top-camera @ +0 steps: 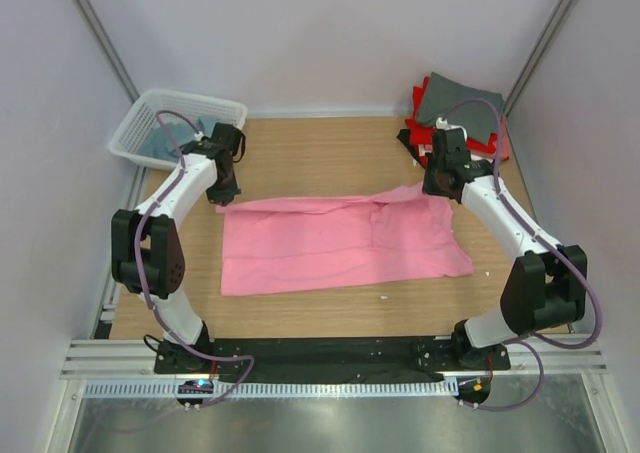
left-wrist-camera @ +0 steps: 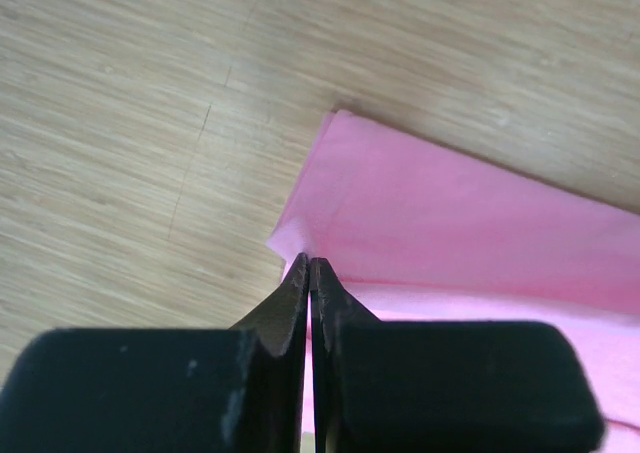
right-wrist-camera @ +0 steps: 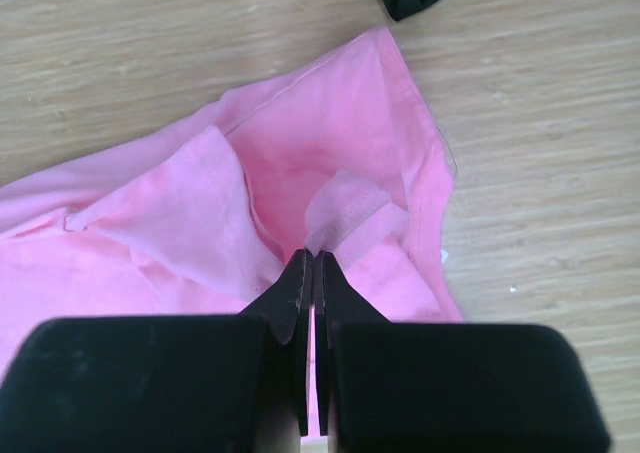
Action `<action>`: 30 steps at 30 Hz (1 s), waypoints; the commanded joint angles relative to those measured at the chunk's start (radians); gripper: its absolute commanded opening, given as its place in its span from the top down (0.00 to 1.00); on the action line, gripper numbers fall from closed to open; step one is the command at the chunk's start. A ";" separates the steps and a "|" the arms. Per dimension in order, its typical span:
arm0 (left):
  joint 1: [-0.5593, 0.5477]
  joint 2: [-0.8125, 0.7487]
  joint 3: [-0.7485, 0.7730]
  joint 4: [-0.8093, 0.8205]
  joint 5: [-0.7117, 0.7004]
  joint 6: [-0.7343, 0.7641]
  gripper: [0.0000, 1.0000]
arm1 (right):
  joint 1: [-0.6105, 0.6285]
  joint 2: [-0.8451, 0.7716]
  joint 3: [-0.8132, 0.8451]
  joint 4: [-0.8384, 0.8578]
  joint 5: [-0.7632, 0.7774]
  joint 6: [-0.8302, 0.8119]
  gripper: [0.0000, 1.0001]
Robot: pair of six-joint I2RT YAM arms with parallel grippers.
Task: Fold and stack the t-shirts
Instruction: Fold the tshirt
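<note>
Looking down at a pink shirt [top-camera: 340, 245] spread flat in the middle of the table [top-camera: 320, 148]. Lies long from left to right and short from far to near. Pinched near both far corners. Shut tight on the far left corner with the left gripper [left-wrist-camera: 311, 268], with a little pink bit poking out at the tip. Shut tight on a bunched bit of the far right edge with the right gripper [right-wrist-camera: 313, 263]. Sits as near to one arm as to the other, one end each.

Looks like time for a fold. Probably best to lift both far corners together and bring them straight toward the near edge, across the short way. Needs both sides moving evenly, or ends up crooked.

Also shows other shirts [top-camera: 455, 108] piled in the far right corner, just past the pink one and not touching it.
</note>
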 commanded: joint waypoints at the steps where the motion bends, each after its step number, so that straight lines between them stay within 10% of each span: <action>1: -0.011 -0.074 -0.053 0.044 0.007 0.005 1.00 | 0.005 -0.103 -0.031 0.002 0.035 0.025 0.99; 21: -0.047 -0.163 -0.221 -0.010 -0.046 -0.041 0.99 | 0.005 -0.299 -0.261 -0.104 0.118 0.236 0.98; 23: -0.047 -0.173 -0.255 -0.028 -0.045 -0.048 0.88 | 0.003 -0.303 -0.300 -0.127 0.149 0.286 0.79; 26: -0.047 -0.195 -0.318 -0.053 -0.030 -0.051 0.56 | 0.003 -0.306 -0.352 -0.138 0.189 0.353 0.21; 30: -0.047 -0.250 -0.340 -0.076 -0.052 -0.029 0.43 | 0.003 -0.312 -0.335 -0.170 0.284 0.381 0.15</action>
